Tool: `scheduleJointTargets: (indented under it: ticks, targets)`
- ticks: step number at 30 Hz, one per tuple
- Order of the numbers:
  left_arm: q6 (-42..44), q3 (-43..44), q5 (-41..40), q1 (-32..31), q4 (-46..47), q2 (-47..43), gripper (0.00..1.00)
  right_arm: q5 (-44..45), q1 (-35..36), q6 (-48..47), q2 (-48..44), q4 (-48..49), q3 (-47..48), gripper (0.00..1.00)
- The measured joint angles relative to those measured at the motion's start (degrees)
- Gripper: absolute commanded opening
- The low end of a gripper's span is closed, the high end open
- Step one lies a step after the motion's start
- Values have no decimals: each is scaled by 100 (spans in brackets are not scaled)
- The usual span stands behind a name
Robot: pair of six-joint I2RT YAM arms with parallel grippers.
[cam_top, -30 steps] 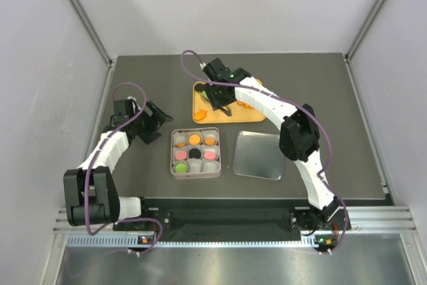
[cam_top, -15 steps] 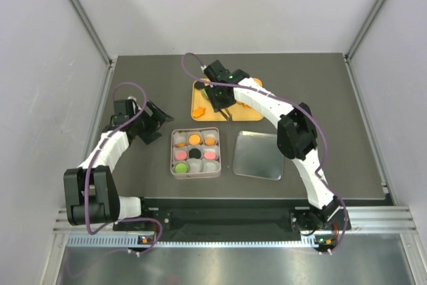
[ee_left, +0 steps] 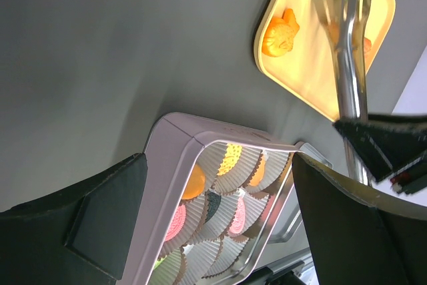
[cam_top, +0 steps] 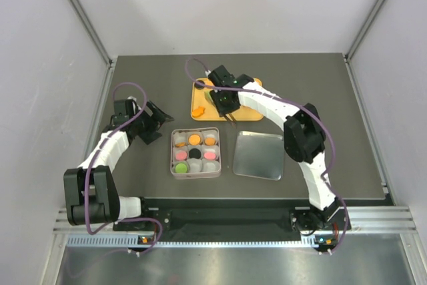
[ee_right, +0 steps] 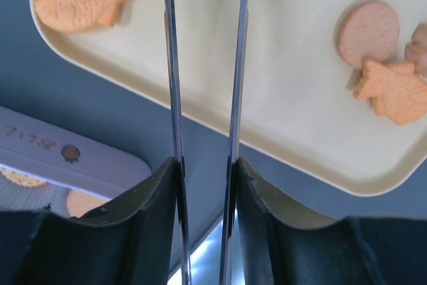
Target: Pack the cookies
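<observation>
The right tool [ee_right: 203,178] is clamped on tongs [ee_right: 235,65], whose blades stand apart above the yellow tray [ee_right: 287,98]. Some cookies [ee_right: 368,33] lie on this tray, others in the tin [ee_left: 167,165]. The left tool [ee_left: 217,215], fingers apart, is beside the tin.

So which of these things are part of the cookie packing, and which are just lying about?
In the job: cookies, yellow tray, square tin with paper cups, tongs in the right gripper.
Lying about for now: metal lid beside the tin, open left gripper.
</observation>
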Motion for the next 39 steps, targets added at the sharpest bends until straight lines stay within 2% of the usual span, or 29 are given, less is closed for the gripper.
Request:
scheduleJointTargets:
  ticks: [5, 9, 39]
  targets:
    - [0, 0, 0, 0, 0, 0, 94, -17, 0, 17, -789, 136, -1062, 38]
    - [-15, 0, 20, 0, 2, 0, 94, -46, 0, 52, -1353, 170, -1589, 42]
    - [-37, -2, 87, 0, 55, 2, 94, -149, -66, 79, -1318, 299, -1532, 44]
